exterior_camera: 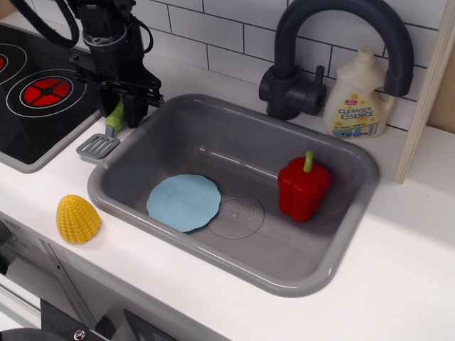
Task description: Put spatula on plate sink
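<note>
The spatula (99, 145) lies on the counter at the sink's left rim, grey slotted blade toward the front, lime-green handle (114, 116) pointing back. My black gripper (126, 110) is down over the far end of the handle, with one finger (135, 111) just right of it. The gripper body hides the other finger, so I cannot tell how the jaws stand. The light-blue plate (184, 202) lies flat on the floor of the grey sink (234, 121), left of the round drain (237, 216).
A red toy pepper (303, 187) stands in the sink's right part. A yellow corn piece (77, 219) sits on the front counter. The black stovetop (35, 99) is at left. A dark faucet (313, 64) and a cleanser bottle (358, 96) stand behind the sink.
</note>
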